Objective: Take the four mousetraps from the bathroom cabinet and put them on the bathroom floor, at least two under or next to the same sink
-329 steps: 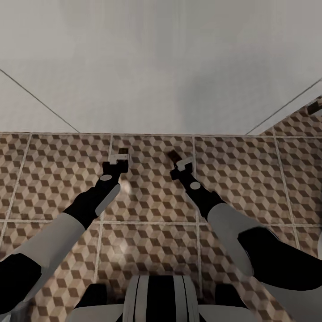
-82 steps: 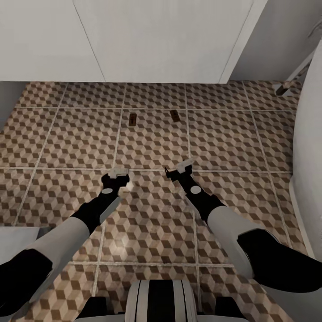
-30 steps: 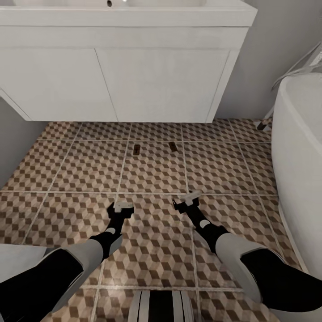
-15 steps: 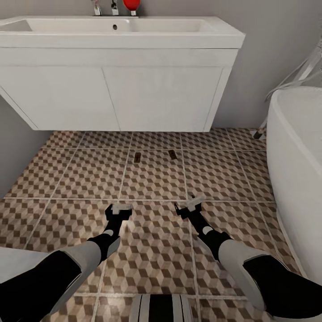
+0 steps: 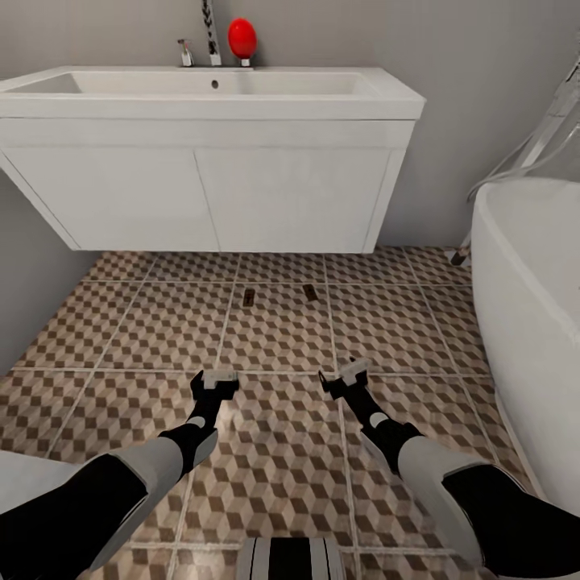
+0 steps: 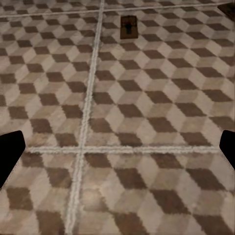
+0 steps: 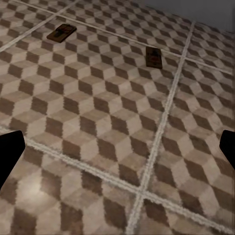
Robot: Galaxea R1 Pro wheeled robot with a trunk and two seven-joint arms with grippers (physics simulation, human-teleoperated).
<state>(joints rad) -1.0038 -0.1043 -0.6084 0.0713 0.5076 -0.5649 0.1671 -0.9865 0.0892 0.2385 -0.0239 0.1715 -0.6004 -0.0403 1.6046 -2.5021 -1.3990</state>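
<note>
- Bathroom floor: brown/beige cube-pattern tiles w/ pale grout, grey wall behind.
- Far left to centre: white sink one piece w/ boxy white vanity, chrome tap at back, red egg-shaped object just beside tap.
- Two mousetraps flat on floor in front of vanity, apart from each other, not under it: left mousetrap beside a grout line, right mousetrap near it on the same tile.
- Left wrist view: left mousetrap lies well ahead of the fingers, just beside a grout line. Right wrist view: both traps ahead, and.
- Left gripper: low over floor, well short of traps, jaws spread, nothing between; dark fingertips at the frame edges in wrist view.
- Right gripper: same height approx, jaws spread, empty; fingertips wide apart in wrist view.
- Right edge: white bathtub w/ rounded rim.
</note>
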